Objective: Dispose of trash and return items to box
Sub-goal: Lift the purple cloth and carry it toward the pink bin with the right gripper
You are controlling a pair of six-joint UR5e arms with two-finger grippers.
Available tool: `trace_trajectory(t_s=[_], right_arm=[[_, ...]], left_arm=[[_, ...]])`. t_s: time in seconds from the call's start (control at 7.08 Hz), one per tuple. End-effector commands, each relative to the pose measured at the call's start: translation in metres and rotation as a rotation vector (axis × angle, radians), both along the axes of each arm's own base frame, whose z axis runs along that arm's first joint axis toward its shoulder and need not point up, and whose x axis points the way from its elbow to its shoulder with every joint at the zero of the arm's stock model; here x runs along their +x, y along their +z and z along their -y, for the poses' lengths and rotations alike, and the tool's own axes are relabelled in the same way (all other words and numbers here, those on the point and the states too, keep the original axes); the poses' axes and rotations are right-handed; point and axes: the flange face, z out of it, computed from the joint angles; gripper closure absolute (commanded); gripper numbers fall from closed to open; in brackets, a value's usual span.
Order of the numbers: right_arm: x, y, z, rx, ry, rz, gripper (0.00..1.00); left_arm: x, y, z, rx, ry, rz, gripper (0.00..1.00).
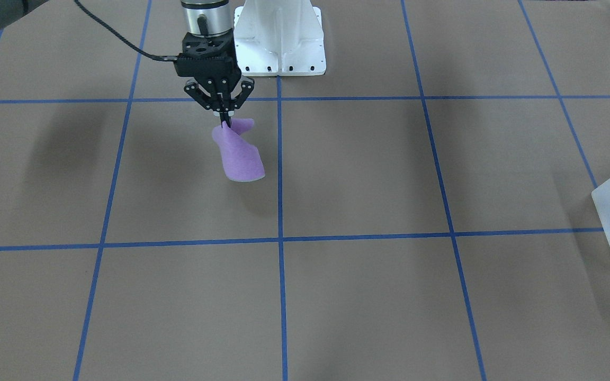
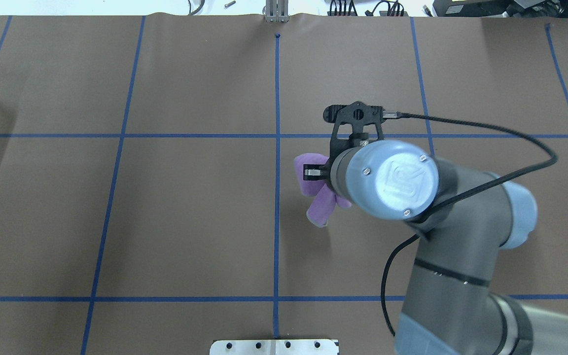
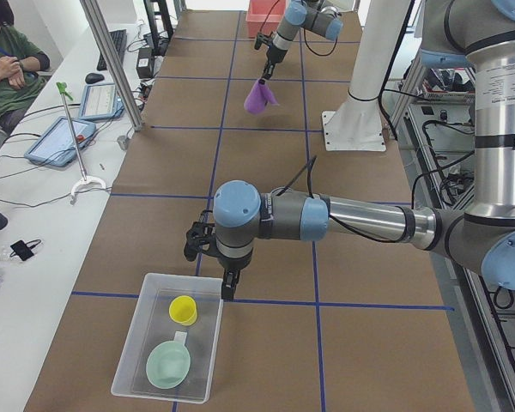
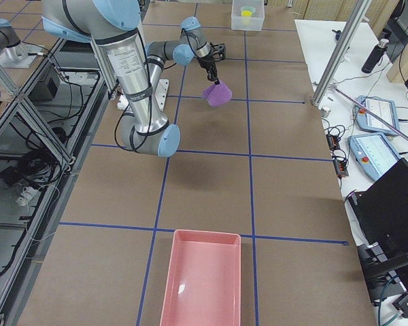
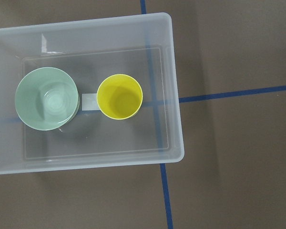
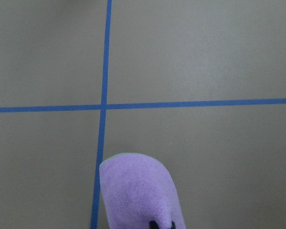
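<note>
While the right gripper [image 1: 225,120] pointed down at a slant over the table [image 1: 363,174], its jaws were closed on the top fold of a purple cloth [image 1: 240,159]. The cloth hung directly below the fingertips and appeared clear of the table surface. The gripper stood near the table's centre line, on the robot's side of the table. A pink tray [image 4: 202,282] lay at the table's right end, well apart from the gripper.

The box [image 5: 174,95] sat at the table's left end. The yellow cup [image 5: 119,97] and the green bowl [image 5: 46,105] stood upright inside it, side by side and just apart. The left gripper [image 3: 226,287] hung above the box's rim at the cup's end, with the cup nearer to it than the bowl. Whether its jaws were wide or narrow could not be told.
</note>
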Motion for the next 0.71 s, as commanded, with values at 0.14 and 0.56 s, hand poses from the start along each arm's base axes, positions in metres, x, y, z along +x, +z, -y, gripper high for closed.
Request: trace_trajectory(t_s=[0.14,0.56], right_arm=[[0.176,0.058,0.098,0.004,-0.158,-0.035,1.0],[0.367,0.186,0.113,0.057,-0.298,-0.118,1.0]], left_arm=[[0.001,0.008,-0.01,-0.008,0.004,-0.005,0.01],[0.001,0.008,-0.01,-0.004,0.005,-0.005,0.01]])
